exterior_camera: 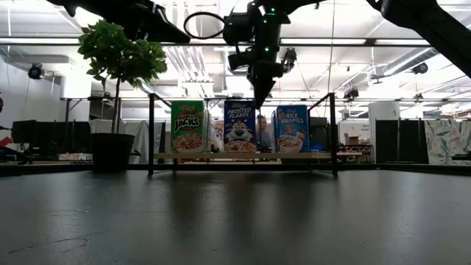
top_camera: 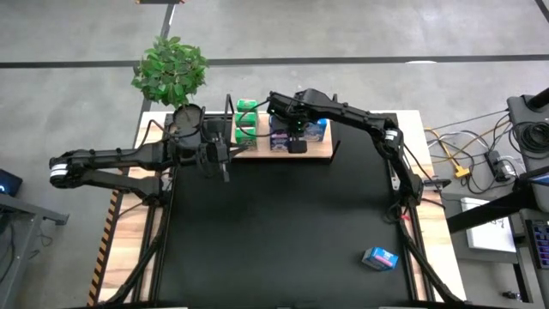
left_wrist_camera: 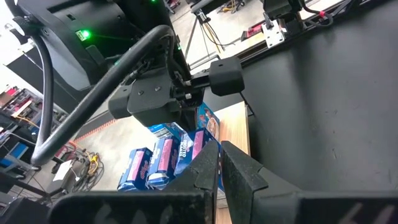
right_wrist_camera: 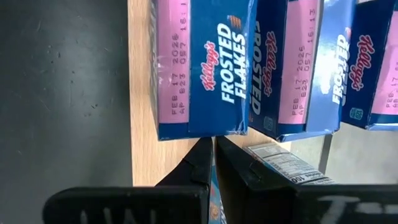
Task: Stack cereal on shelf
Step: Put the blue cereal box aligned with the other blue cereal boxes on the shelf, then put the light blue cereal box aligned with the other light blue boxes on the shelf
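Note:
The shelf [top_camera: 319, 153], a light wood board with black uprights, stands at the table's far middle. Several cereal cartons stand on it: green ones [top_camera: 247, 120] at its left end and blue ones [top_camera: 316, 130] to their right. The low view shows a green carton [exterior_camera: 188, 126], a blue Frosted Flakes carton [exterior_camera: 239, 126] and a blue Rice Krispies carton [exterior_camera: 292, 129]. My right gripper [exterior_camera: 259, 103] is shut and points down over the gap between the two blue ones. My left gripper [top_camera: 225, 163] is shut and waits off the shelf's left end. One blue carton [top_camera: 380, 257] lies on the table, near right. My right gripper's shut fingertips [right_wrist_camera: 205, 152] stand right at the right-hand top edge of a Frosted Flakes carton [right_wrist_camera: 205, 127], coming from above and slanting down. Whether they touch it I cannot tell.
A potted plant [top_camera: 169, 69] stands at the far left corner, beside the shelf. The shelf's black uprights [exterior_camera: 151, 132] rise at both ends. The black table mat [top_camera: 283, 232] lies bare but for one blue carton between the shelf and the near edge. Cables and gear [top_camera: 489, 163] sit off the right side.

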`<state>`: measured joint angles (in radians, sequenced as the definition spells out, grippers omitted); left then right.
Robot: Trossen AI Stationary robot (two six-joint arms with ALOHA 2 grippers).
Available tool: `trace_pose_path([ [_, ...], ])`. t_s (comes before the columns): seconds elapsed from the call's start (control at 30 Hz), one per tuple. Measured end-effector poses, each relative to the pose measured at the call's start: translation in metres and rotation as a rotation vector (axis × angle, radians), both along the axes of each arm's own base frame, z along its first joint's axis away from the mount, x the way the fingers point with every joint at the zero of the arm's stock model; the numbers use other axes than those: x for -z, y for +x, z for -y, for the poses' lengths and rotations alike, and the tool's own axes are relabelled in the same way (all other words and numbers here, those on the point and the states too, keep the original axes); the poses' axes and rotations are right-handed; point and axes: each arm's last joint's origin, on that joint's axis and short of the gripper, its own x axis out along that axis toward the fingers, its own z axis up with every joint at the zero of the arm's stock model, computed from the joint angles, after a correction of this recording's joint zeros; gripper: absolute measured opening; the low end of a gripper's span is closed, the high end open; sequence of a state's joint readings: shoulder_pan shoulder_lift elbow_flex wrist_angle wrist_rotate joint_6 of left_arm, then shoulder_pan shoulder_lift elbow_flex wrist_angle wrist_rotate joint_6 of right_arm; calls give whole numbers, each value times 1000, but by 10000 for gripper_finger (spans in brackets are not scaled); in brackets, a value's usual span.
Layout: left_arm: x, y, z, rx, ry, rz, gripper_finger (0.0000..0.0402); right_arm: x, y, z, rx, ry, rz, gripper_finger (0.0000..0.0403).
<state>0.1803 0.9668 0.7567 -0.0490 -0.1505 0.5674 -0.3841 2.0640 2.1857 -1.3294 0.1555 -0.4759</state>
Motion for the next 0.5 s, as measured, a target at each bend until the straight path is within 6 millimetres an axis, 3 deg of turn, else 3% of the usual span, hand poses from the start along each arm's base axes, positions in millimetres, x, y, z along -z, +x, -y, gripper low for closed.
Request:
trace_pose_path([
  [0.33, 0, 0, 0, 0, 0, -4, 2, -24, -12, -4, 3, -51, 43, 9],
  [0.5, 0, 0, 0, 0, 0, -4, 2, -37, -8, -4, -37, -56, 167, 9],
])
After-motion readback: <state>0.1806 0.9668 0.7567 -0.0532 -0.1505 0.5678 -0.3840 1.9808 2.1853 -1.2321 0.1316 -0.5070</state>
